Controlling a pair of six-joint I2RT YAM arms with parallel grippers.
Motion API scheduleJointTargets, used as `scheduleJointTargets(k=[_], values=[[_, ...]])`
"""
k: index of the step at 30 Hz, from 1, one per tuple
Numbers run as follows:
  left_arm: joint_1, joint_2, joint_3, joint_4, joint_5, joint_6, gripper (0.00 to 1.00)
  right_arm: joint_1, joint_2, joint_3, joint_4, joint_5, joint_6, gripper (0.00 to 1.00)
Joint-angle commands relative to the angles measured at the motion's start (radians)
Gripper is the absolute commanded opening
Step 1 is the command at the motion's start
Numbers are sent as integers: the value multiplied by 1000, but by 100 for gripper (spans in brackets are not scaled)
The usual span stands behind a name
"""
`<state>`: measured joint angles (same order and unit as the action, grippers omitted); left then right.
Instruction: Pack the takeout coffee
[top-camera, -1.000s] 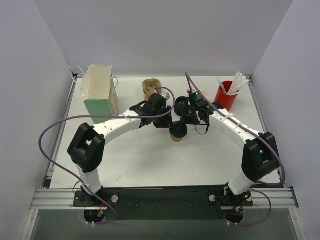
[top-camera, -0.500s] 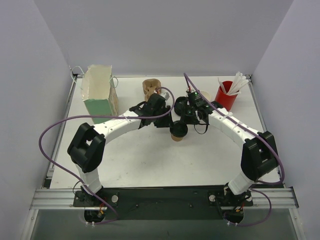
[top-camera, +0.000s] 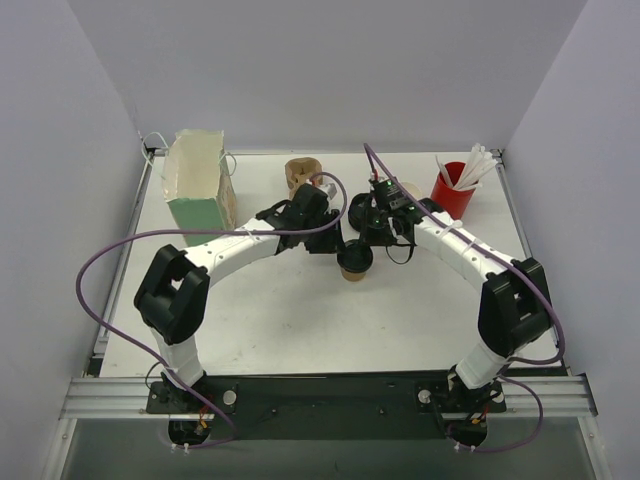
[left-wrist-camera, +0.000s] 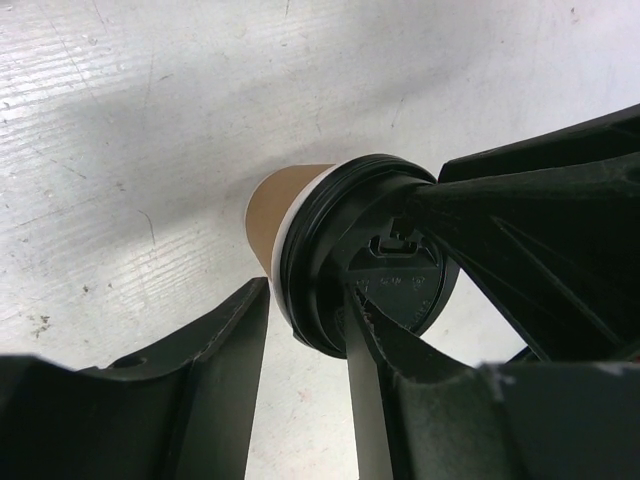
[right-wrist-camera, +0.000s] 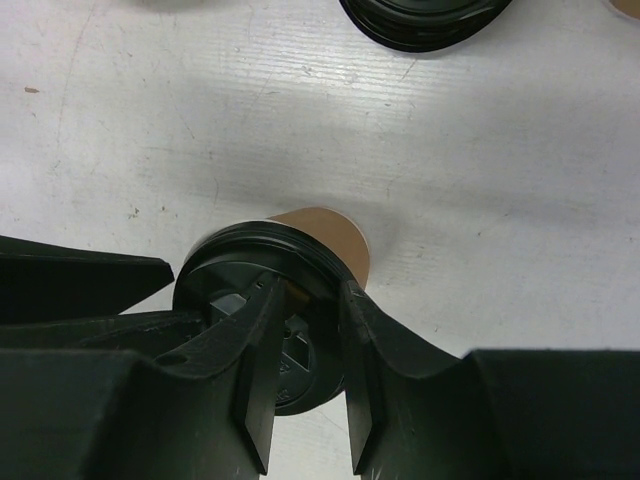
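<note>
The takeout coffee (top-camera: 355, 261), a small brown paper cup with a black lid, stands mid-table between both arms. In the left wrist view, my left gripper (left-wrist-camera: 308, 295) is open. One finger lies on the black lid (left-wrist-camera: 395, 275). The other stands just off the brown cup wall (left-wrist-camera: 275, 205), with a sliver of table showing. In the right wrist view, my right gripper (right-wrist-camera: 305, 290) is closed narrowly over the rim of the lid (right-wrist-camera: 225, 265). One finger is on the lid's top, the other outside it by the cup wall (right-wrist-camera: 335, 230). From above, the left gripper (top-camera: 335, 245) and right gripper (top-camera: 372, 238) meet over the cup.
A green and white paper bag (top-camera: 200, 185) stands open at the back left. A tan cardboard cup carrier lies behind the left gripper. Spare black lids (right-wrist-camera: 425, 20) sit behind the coffee. A red cup with white sticks (top-camera: 455, 190) stands at the back right.
Both grippers and the cup have barely moved. The right jaws have narrowed on the lid's rim, and the left jaws have widened slightly.
</note>
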<state>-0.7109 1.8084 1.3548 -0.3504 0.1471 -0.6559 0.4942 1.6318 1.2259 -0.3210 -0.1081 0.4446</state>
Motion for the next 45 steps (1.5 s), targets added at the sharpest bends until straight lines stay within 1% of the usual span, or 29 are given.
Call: scheduleJointTargets(k=[1, 2, 4, 15, 21, 24, 28, 30, 32, 36, 45], values=[[19, -9, 64, -41, 29, 53, 46, 0, 14, 55, -33, -22, -20, 24], [21, -6, 69, -44, 35, 56, 48, 0, 20, 58, -38, -27, -23, 24], [28, 3, 79, -52, 51, 67, 50, 0, 29, 70, -47, -30, -26, 24], [44, 35, 93, -45, 108, 76, 51, -3, 46, 83, -67, -24, -27, 24], [44, 26, 72, -35, 97, 65, 44, -5, 48, 80, -67, -16, -23, 24], [42, 20, 58, -27, 92, 64, 43, -6, 42, 78, -64, -13, -20, 27], [42, 16, 50, -25, 83, 64, 41, -8, 25, 83, -62, -10, -18, 37], [41, 12, 50, -25, 71, 67, 41, -8, 19, 81, -59, -5, -14, 38], [34, 12, 55, -33, 62, 70, 41, -8, 10, 72, -55, -2, -11, 41], [30, 20, 63, -50, 51, 76, 40, -23, -13, 53, -38, -5, 12, 43], [24, 29, 73, -73, 31, 78, 40, -49, -85, -18, 0, -30, 54, 42]])
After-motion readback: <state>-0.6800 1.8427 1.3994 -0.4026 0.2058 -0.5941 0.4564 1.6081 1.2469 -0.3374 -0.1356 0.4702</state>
